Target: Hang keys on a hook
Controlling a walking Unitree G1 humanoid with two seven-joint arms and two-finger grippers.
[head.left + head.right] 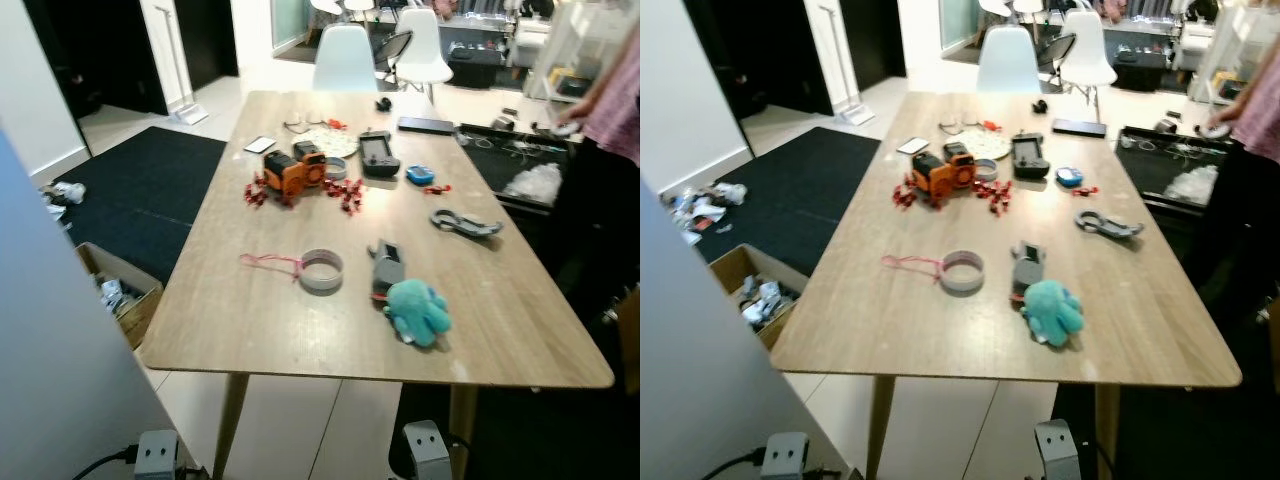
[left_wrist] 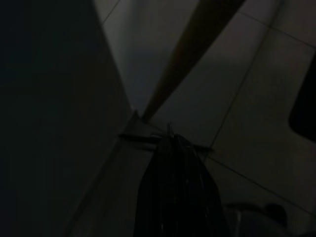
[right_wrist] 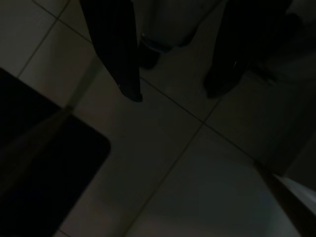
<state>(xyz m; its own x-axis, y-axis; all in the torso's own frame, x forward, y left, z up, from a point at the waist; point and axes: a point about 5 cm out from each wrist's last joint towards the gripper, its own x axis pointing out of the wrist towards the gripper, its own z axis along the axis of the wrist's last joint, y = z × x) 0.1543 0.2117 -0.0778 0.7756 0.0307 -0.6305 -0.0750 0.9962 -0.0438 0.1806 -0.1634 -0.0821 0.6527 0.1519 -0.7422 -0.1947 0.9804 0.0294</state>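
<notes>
Looking down from the head view, you face a wooden desk (image 1: 250, 330) filling the centre of the frame. The keys, a grey fob with a teal plush charm (image 1: 415, 310), lie lower right of centre on the desk, just right of a roll of tape (image 1: 322, 271) with a pink cord. An orange toy robot (image 1: 295, 172) stands in the upper middle; a person's pink sleeve (image 1: 615, 95) shows at the upper right edge. Both arms hang over floor tiles: the left pincer (image 2: 174, 143) has its fingers pressed together, the right pincer (image 3: 173, 94) has its fingers spread apart.
</notes>
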